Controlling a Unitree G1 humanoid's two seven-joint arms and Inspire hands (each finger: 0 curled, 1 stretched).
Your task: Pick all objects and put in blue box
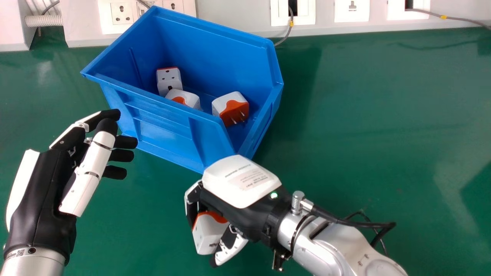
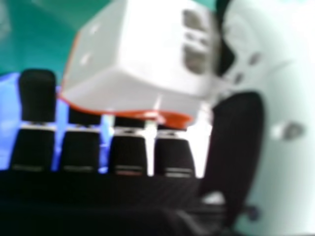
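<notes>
- Blue box point(image 1: 165, 128): smooth plastic with a soft sheen, its near wall ribbed.
- Pronged adapter point(image 1: 224, 102): smooth white and orange plastic, shiny metal pins.
- Held adapter point(image 1: 209, 234): smooth, hard-looking white plastic with orange trim.
- Surface point(image 1: 368, 126): smooth green, faintly glossy, with pale reflections.
- Left robot hand point(image 1: 48, 184) and right robot hand point(image 1: 236, 209): smooth white shells, duller black parts.
- Right forearm point(image 1: 307, 239): smooth silver metal.
- Knob point(image 1: 297, 201): ridged, shiny metal.
- Conduit point(image 1: 44, 20): ribbed plastic.

four white-and-orange plug adapters point(image 1: 222, 105), one blue box point(image 1: 165, 128), one green counter point(image 1: 376, 115), two yellow cable tags point(image 1: 291, 23)
</notes>
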